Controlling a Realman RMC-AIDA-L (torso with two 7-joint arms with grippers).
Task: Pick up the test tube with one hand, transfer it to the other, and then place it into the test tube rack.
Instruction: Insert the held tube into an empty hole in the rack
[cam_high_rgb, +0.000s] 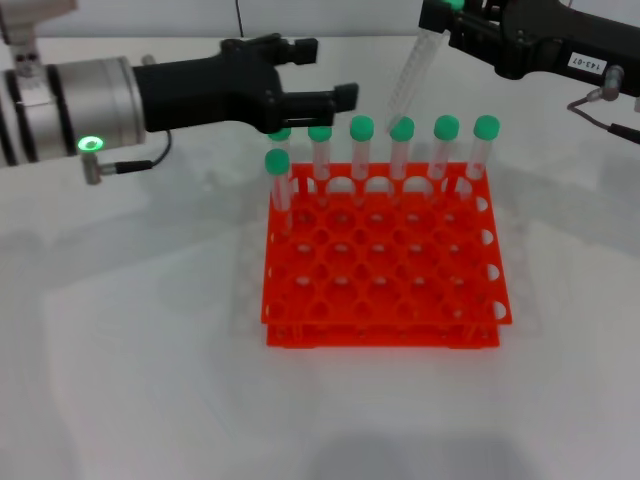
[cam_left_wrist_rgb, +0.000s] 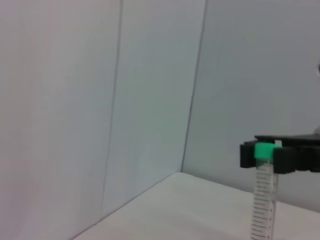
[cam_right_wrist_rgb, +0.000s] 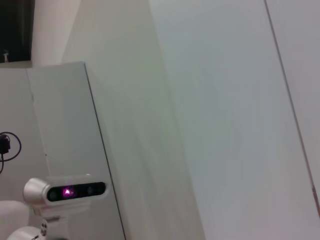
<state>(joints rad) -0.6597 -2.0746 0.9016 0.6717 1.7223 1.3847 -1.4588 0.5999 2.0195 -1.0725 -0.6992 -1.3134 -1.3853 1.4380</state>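
Head view: the right gripper (cam_high_rgb: 445, 25), black w/ a white label, sits at the upper right, above the back of the test tube rack (cam_high_rgb: 385, 262). It pinches the test tube (cam_high_rgb: 412, 78) at the green-capped end; the clear body hangs tilted, lower end pointing down and toward the robot's left, just over the rack's back row. Tube is not in a hole.

The left gripper (cam_high_rgb: 325, 72) reaches in from the left at about the same height, near the rack's back-left corner. Fingers spread, nothing between them; clear of the test tube.

Rack: orange-red, two tiers, on a white table (cam_high_rgb: 120, 340). Seven other green-capped tubes (cam_high_rgb: 360, 150) stand upright in it: six along the back row, one in the second row at the left edge. Remaining holes unfilled.

Left wrist view: the right gripper (cam_left_wrist_rgb: 265, 155) appears farther off, fingers pressed on the green cap of the test tube (cam_left_wrist_rgb: 264, 200), graduated body hanging below.

Right wrist view: wall panels and a white camera unit (cam_right_wrist_rgb: 65, 192) w/ a pink light; no task items seen.
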